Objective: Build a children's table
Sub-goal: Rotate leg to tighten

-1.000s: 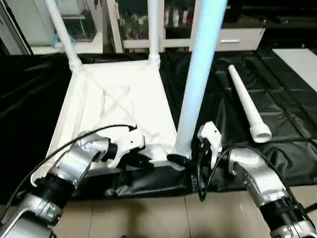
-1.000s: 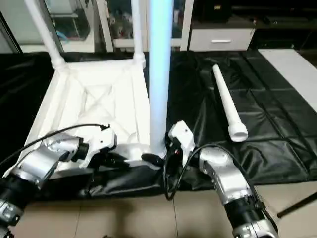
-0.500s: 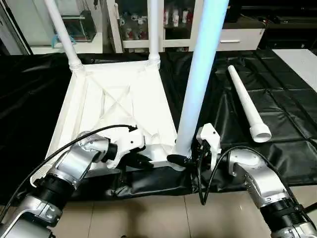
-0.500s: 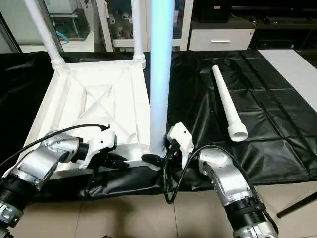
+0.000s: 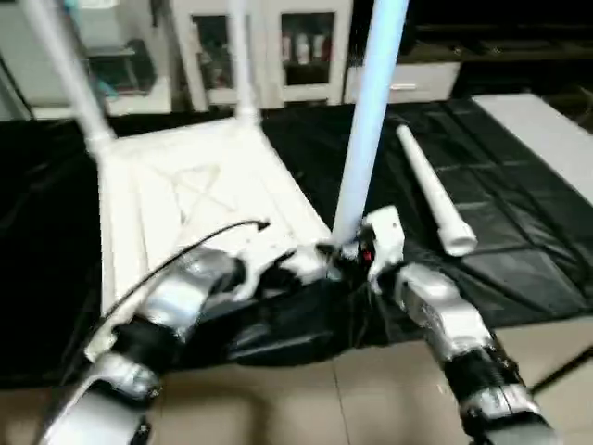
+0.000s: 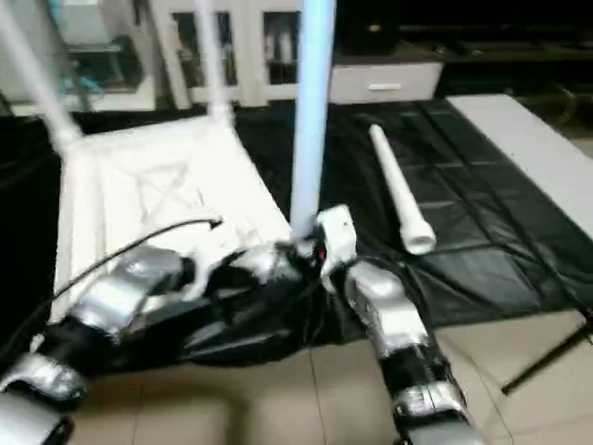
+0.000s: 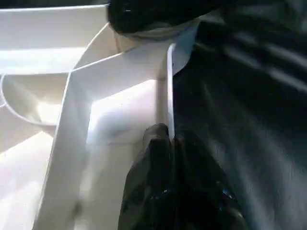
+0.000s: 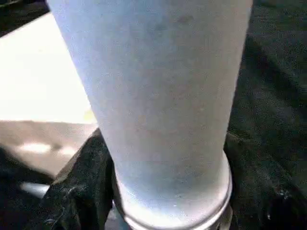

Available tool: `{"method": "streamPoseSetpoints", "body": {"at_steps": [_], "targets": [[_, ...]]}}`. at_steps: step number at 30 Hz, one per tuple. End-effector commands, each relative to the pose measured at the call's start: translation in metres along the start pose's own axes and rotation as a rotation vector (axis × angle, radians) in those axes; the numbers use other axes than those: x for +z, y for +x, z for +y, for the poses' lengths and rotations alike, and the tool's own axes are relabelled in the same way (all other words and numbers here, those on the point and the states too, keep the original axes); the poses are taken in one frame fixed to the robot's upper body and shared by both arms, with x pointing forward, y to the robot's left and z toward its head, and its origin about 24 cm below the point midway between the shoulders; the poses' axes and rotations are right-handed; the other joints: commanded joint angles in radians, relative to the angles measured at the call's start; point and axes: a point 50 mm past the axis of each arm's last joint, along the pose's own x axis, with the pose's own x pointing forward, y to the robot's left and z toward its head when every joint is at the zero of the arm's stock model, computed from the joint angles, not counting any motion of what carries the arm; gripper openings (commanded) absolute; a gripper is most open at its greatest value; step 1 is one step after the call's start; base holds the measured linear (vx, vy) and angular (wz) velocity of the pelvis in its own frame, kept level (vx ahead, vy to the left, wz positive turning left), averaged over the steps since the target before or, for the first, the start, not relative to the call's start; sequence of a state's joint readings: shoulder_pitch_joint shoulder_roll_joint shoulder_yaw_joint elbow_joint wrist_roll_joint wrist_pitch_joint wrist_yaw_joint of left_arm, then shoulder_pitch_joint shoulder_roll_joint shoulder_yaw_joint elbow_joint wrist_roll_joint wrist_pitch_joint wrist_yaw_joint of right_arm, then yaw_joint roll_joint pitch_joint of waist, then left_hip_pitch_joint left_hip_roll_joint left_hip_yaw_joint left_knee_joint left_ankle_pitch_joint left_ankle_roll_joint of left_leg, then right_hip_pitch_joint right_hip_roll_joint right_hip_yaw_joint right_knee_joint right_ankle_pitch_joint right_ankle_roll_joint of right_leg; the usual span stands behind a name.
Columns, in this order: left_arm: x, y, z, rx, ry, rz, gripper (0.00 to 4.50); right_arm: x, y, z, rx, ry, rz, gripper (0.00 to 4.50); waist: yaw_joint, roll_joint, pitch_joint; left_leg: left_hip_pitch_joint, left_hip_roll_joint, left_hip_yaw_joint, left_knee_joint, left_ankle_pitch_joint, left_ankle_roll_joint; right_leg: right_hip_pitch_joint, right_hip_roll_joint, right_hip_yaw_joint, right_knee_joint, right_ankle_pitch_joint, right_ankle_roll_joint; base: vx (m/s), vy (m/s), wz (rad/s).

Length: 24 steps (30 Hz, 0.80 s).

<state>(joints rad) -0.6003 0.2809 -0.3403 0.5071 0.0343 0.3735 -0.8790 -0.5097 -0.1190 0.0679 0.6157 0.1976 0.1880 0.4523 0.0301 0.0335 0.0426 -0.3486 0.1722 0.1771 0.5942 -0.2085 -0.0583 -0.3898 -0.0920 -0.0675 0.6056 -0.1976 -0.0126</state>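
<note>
The white tabletop [image 5: 185, 185] lies ribbed side up on the black cover. Two white legs [image 5: 65, 74] [image 5: 239, 56] stand in its far corners. A third leg [image 5: 366, 120] stands upright in the near right corner socket, with my right gripper [image 5: 347, 252] shut around its base; the right wrist view has this leg [image 8: 158, 96] close up. My left gripper [image 7: 170, 143] is shut on the thin near rim [image 7: 169, 86] of the tabletop, right beside that corner [image 5: 310, 264]. A fourth leg [image 5: 431, 199] lies loose on the cover to the right.
The black cover [image 5: 519, 232] is bunched up at the work table's near edge [image 5: 296, 324] under my forearms. Tiled floor [image 5: 371, 399] lies below. White cabinets [image 5: 278, 56] stand behind, and a white panel [image 5: 547, 130] is at the far right.
The whole picture has shifted and blurred, so the camera has moved. My left gripper has kept its hold on the near rim beside the upright leg's corner. The right gripper stays at the leg's base.
</note>
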Motion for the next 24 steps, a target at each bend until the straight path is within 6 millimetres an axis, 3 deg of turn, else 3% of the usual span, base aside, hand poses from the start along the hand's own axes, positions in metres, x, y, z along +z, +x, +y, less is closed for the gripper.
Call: {"method": "streamPoseSetpoints", "body": {"at_steps": [1, 2, 3, 4, 6, 7, 14, 17, 18, 20, 23, 24], "targets": [[-0.002, 0.006, 0.009, 0.123, -0.095, 0.03, 0.0, -0.025, -0.001, -0.017, -0.218, 0.089, 0.111, 2.72, 0.004, 0.003, -0.04, 0.004, 0.048, -0.032, -0.093, -0.384, -0.029, 0.028, -0.065, 0.041, -0.105, -0.465, -0.143, 0.0, 0.0, 0.0], [-0.002, 0.006, 0.009, 0.123, -0.095, 0.03, 0.0, -0.025, -0.001, -0.017, -0.218, 0.089, 0.111, 2.72, 0.002, 0.002, -0.039, 0.01, 0.043, -0.029, -0.088, -0.384, -0.03, 0.02, -0.065, 0.042, -0.108, -0.476, -0.146, 0.0, 0.0, 0.0], [0.003, 0.014, 0.016, 0.237, -0.141, 0.03, 0.0, -0.025, 0.006, -0.016, -0.316, 0.113, 0.113, 2.72, 0.004, -0.005, -0.043, 0.012, 0.045, -0.029, -0.088, -0.374, -0.028, 0.022, -0.065, 0.042, -0.108, -0.469, -0.148, 0.0, 0.0, 0.0], [0.007, 0.021, 0.021, 0.327, -0.172, 0.031, 0.0, -0.025, 0.011, -0.014, -0.393, 0.151, 0.115, 2.72, 0.005, -0.002, -0.047, 0.014, 0.042, -0.025, -0.086, -0.345, -0.033, 0.017, -0.063, 0.045, -0.105, -0.42, -0.164, 0.0, 0.0, 0.0], [0.012, 0.027, 0.024, 0.415, -0.189, 0.033, 0.0, -0.026, 0.017, -0.01, -0.463, 0.199, 0.119, 2.72, 0.007, -0.004, -0.048, 0.004, 0.043, -0.026, -0.089, -0.319, -0.025, 0.025, -0.06, 0.042, -0.099, -0.355, -0.175, 0.0, 0.0, 0.0], [0.012, 0.028, 0.024, 0.423, -0.19, 0.033, 0.0, -0.026, 0.018, -0.009, -0.468, 0.205, 0.121, 2.72, 0.008, -0.002, -0.048, 0.005, 0.042, -0.023, -0.088, -0.319, -0.02, 0.022, -0.06, 0.042, -0.1, -0.344, -0.177, 0.0, 0.0, 0.0], [0.009, 0.031, 0.02, 0.367, -0.122, 0.057, 0.0, -0.018, 0.03, 0.004, -0.389, 0.221, 0.064, 2.72, 0.014, -0.001, -0.052, -0.004, 0.047, -0.021, -0.089, -0.272, 0.02, 0.036, -0.063, 0.042, -0.089, -0.23, -0.203, 0.0, 0.0, 0.0], [0.006, 0.031, 0.02, 0.355, -0.114, 0.064, 0.0, -0.011, 0.033, 0.005, -0.365, 0.21, 0.02, 2.72, 0.014, 0.005, -0.052, -0.003, 0.046, -0.021, -0.089, -0.277, 0.022, 0.035, -0.064, 0.041, -0.089, -0.227, -0.214, 0.0, 0.0, 0.0], [0.005, 0.031, 0.021, 0.352, -0.11, 0.066, 0.0, -0.009, 0.034, 0.006, -0.354, 0.209, 0.002, 3.07, 0.014, 0.002, -0.051, -0.002, 0.046, -0.02, -0.089, -0.285, 0.021, 0.035, -0.064, 0.041, -0.091, -0.239, -0.213, 0.0, 0.0, 0.0], [0.003, 0.03, 0.021, 0.329, -0.092, 0.071, 0.0, -0.002, 0.034, 0.005, -0.327, 0.205, -0.041, 3.07, 0.014, 0.004, -0.05, -0.001, 0.047, -0.02, -0.091, -0.299, 0.021, 0.035, -0.065, 0.042, -0.094, -0.26, -0.211, 0.0, 0.0, 0.0], [0.001, 0.027, 0.021, 0.296, -0.066, 0.072, 0.0, 0.004, 0.032, 0.004, -0.285, 0.186, -0.082, 3.48, 0.013, 0.003, -0.049, -0.004, 0.048, -0.021, -0.094, -0.304, 0.028, 0.037, -0.067, 0.041, -0.098, -0.301, -0.198, 0.0, 0.0, 0.0], [0.002, 0.026, 0.021, 0.278, -0.043, 0.058, 0.0, 0.006, 0.031, 0.003, -0.268, 0.172, -0.092, 3.48, 0.01, 0.003, -0.048, -0.01, 0.048, -0.024, -0.096, -0.299, 0.032, 0.041, -0.068, 0.04, -0.097, -0.303, -0.193, 0.0, 0.0, 0.0]]}}
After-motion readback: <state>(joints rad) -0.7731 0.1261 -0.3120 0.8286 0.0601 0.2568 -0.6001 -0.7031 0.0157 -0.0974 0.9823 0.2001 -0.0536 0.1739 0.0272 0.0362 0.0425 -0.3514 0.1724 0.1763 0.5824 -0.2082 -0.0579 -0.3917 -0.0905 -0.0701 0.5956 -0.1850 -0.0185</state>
